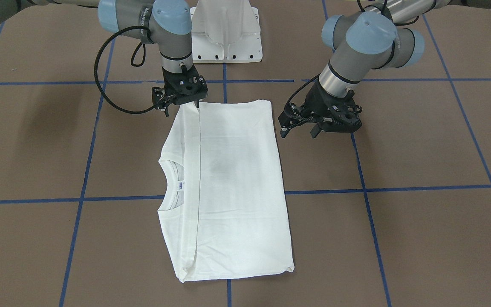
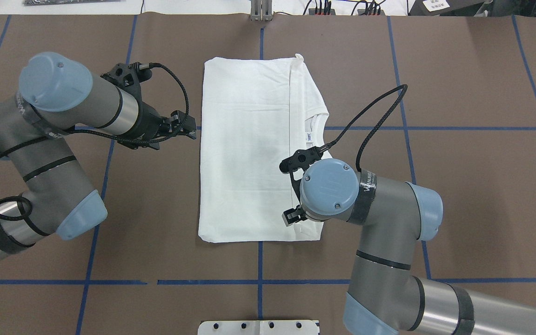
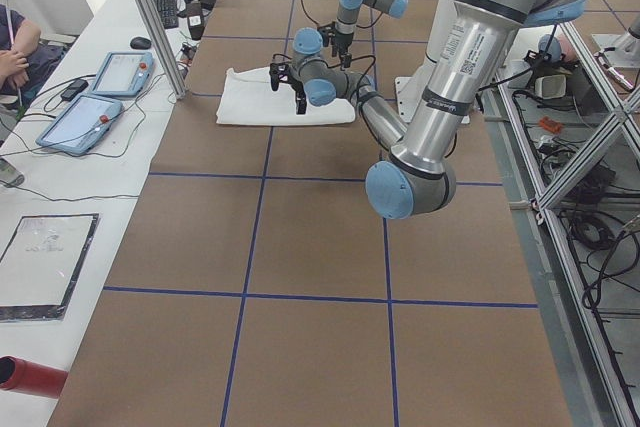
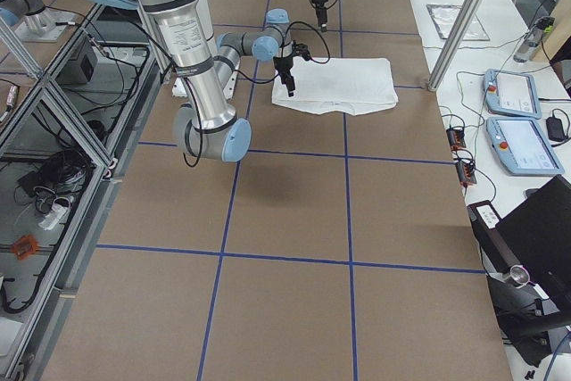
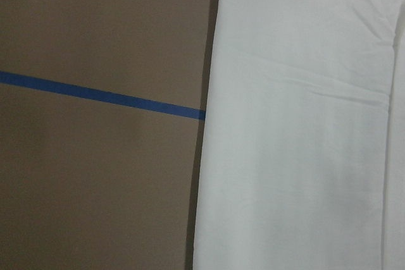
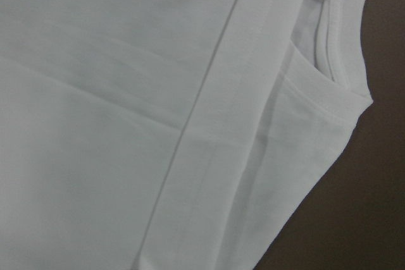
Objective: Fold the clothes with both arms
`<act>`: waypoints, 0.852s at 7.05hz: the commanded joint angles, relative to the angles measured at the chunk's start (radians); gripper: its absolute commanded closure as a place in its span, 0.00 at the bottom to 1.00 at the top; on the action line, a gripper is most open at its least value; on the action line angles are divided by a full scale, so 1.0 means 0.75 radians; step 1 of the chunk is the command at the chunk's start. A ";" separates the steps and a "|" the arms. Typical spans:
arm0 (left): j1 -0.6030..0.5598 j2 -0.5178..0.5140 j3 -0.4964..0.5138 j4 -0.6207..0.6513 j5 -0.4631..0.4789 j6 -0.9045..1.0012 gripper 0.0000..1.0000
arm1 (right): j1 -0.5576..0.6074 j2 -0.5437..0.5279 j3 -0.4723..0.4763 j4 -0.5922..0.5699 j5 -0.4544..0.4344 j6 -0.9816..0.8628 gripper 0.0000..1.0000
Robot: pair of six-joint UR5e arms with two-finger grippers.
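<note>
Shirt: the T-shirt [image 1: 237, 183] is lying folded into a rectangle mid-table [image 1: 420, 238], collar toward the robot's right.
Left gripper [image 1: 298, 130]: hanging wide-jawed and empty, just beside the shirt's edge.
Right gripper [image 1: 182, 109]: hovering spread over a robot-side corner (apparently pinching nothing).
Risk: if either is catching only 1 layer, the fold is likely coming apart.

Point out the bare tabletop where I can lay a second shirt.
Widest bare patch: the brown tabletop on the robot's right, past the T-shirt collar. Also the far-left corner, beyond the left claw. Crowded: both long shirt edges, with the right claw at one corner, and the pedestal base side.
</note>
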 commanded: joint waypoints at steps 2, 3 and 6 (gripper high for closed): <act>0.001 -0.002 0.017 -0.006 0.000 0.000 0.00 | -0.038 0.029 -0.063 0.001 -0.007 -0.001 0.00; 0.001 -0.002 0.019 -0.006 0.000 -0.002 0.00 | -0.038 0.032 -0.079 0.003 -0.007 -0.001 0.00; 0.001 -0.004 0.019 -0.006 0.000 0.000 0.00 | -0.044 0.026 -0.171 0.148 -0.003 0.001 0.00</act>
